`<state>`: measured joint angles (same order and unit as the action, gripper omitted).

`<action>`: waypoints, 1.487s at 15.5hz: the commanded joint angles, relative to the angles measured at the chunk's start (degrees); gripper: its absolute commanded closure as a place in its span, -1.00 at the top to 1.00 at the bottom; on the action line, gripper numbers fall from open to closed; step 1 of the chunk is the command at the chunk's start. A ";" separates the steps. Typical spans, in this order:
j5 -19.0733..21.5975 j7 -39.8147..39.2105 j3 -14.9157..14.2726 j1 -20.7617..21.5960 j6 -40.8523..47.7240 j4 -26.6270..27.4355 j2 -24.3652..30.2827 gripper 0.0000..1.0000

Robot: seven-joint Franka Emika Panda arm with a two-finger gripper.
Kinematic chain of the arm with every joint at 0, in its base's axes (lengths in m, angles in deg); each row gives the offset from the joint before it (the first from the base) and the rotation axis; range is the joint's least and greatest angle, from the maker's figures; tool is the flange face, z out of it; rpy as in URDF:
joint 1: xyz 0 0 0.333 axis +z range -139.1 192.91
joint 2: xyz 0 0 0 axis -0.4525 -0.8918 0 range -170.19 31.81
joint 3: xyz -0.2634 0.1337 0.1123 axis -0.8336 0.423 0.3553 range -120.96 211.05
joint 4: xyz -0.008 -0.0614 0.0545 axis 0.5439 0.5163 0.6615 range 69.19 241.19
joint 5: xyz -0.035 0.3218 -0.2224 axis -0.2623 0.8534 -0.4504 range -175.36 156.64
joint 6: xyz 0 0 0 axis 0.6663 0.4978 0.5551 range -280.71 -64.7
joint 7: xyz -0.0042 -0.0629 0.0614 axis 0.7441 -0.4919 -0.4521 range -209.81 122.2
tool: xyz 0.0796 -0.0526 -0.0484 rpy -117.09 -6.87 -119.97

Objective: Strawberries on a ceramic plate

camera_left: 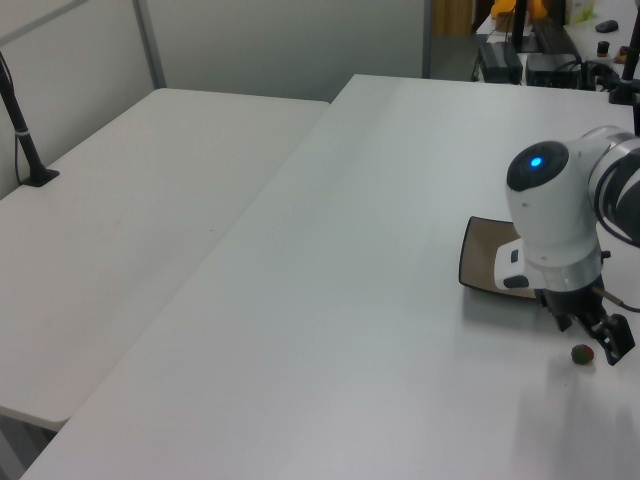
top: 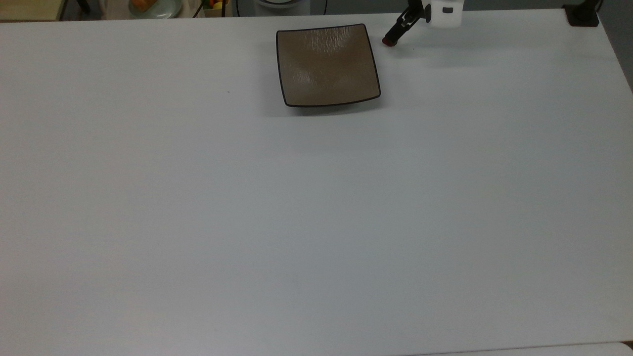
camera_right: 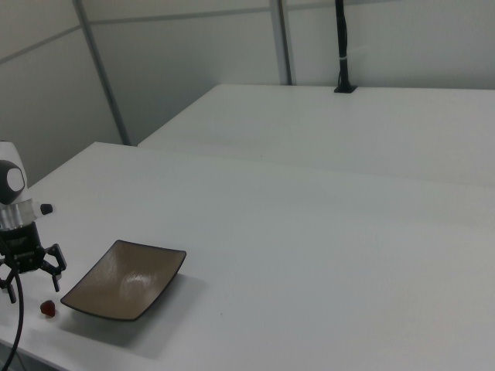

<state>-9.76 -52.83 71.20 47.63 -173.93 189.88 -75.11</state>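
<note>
Hovering low at the upper right of the top view, the claw (top: 394, 35) hangs directly over the strawberry (top: 389, 43), a tiny dark red fruit sitting on the white bench (top: 316, 207) just beside the right edge of the ceramic plate (top: 327, 65). In the right view the claw (camera_right: 29, 272) is spread wide, its two fingers (camera_right: 56, 261) splayed apart and holding nothing, with the strawberry (camera_right: 48, 308) below them at the lower left of the frame, apart from the plate (camera_right: 128, 280). The left view puts the berry (camera_left: 582, 353) at the lower right, beside the black fingers of the claw (camera_left: 600, 340).

The square brown dish is bare, so the pick has not yet been made. By its look the berry is very light and soft, easily bruised or squashed, and rounded enough to roll away if a finger nudges it off-centre. A gentle pinch across the widest part of its red body, below the leafy cap, seems the safest hold, with the fingers straddling it evenly. The plate itself is glossy and probably hard and brittle, so the fruit should be set down gently near its shallow middle.
</note>
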 commanded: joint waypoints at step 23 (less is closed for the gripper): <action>-3.29 2.25 0.39 0.28 -1.91 0.65 -2.35 -0.98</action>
<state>-12.72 -52.51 71.20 47.60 -174.96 190.68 -78.75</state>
